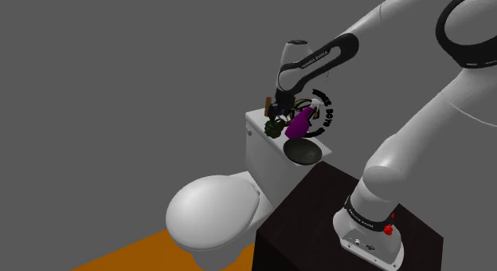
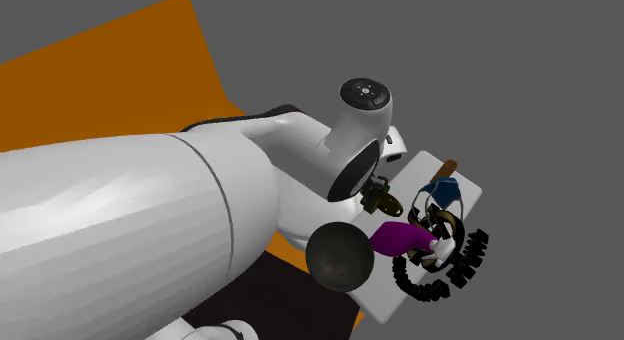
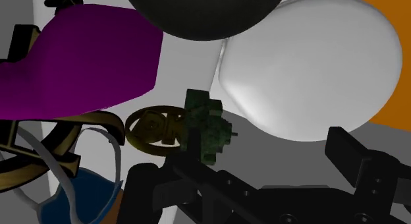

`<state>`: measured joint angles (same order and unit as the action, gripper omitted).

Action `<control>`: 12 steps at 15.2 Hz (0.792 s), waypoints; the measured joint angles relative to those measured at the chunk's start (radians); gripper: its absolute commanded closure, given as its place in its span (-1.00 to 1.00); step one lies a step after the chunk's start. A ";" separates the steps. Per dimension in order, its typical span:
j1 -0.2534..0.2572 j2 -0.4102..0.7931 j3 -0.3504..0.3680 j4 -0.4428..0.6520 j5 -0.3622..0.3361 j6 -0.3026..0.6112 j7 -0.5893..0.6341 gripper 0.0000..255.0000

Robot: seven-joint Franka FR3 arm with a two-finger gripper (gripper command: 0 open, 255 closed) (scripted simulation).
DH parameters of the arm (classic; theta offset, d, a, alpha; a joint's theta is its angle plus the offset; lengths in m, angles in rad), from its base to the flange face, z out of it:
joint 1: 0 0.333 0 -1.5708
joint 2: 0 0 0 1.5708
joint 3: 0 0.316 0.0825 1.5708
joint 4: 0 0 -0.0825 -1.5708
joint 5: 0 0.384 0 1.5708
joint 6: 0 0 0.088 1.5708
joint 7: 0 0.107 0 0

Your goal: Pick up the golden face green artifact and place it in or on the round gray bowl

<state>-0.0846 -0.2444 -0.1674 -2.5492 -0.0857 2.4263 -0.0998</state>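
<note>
Claw (image 3: 245, 155) spread wide. Green figure (image 3: 207, 127) near tank lid (image 1: 256, 118) edge, beside one finger; purple thing (image 1: 300, 123) and bowl (image 1: 305, 151) crowd close.

Purple object (image 1: 300, 123) (seemingly touching) crowding bowl (image 1: 306, 152)

You are looking at a bathroom in a home. In the shoulder view a white toilet bowl (image 1: 211, 214) with its lid shut sits at seven o'clock from its boxy white cistern (image 1: 263, 154), whose flat top carries small clutter. Orange floor (image 1: 135, 257) spreads beneath the bowl, plain grey wall (image 1: 119, 70) stands behind, and the dark stand (image 1: 311, 221) sits at five o'clock from the cistern.
</note>
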 measured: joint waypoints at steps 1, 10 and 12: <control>-0.004 0.026 -0.005 -0.003 -0.003 0.034 -0.004 -1.00; -0.022 0.296 -0.039 0.079 0.032 0.252 -0.063 -1.00; -0.024 0.323 -0.039 0.082 0.042 0.276 -0.072 -1.00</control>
<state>-0.1088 0.0786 -0.2062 -2.4671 -0.0436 2.7020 -0.1715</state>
